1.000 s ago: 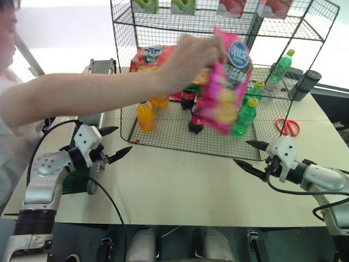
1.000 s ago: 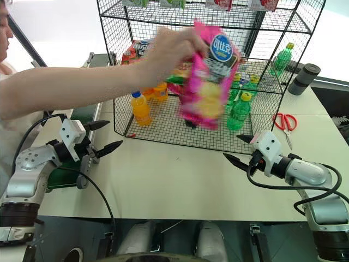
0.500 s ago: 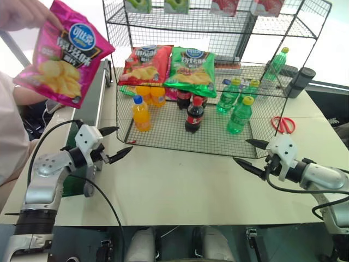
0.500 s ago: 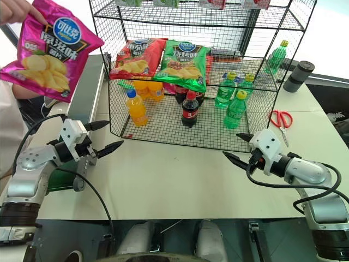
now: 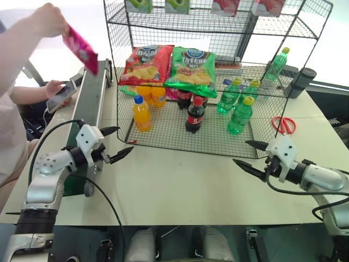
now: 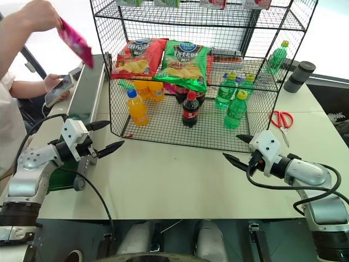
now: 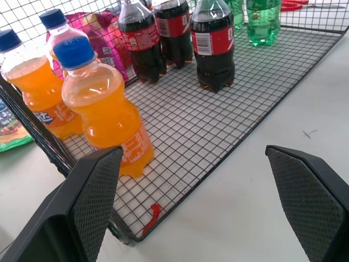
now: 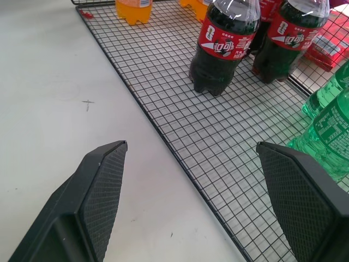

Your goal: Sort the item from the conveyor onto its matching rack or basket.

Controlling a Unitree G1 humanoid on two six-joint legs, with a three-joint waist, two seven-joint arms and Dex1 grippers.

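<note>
Patience is my step now: the item point(image 5: 80, 50), the pink crisp bag, hangs from a person's hand point(image 5: 49, 19) above the far end of the conveyor point(image 5: 90, 103), so I have nothing to grasp yet. My left gripper point(image 5: 119, 143) and right gripper point(image 5: 246, 155) hover over the worktop point(image 5: 180, 185), both spread wide and empty. Once the bag lies flat on the belt, I judge the left gripper should take it for the rack point(image 5: 218, 82).
</note>
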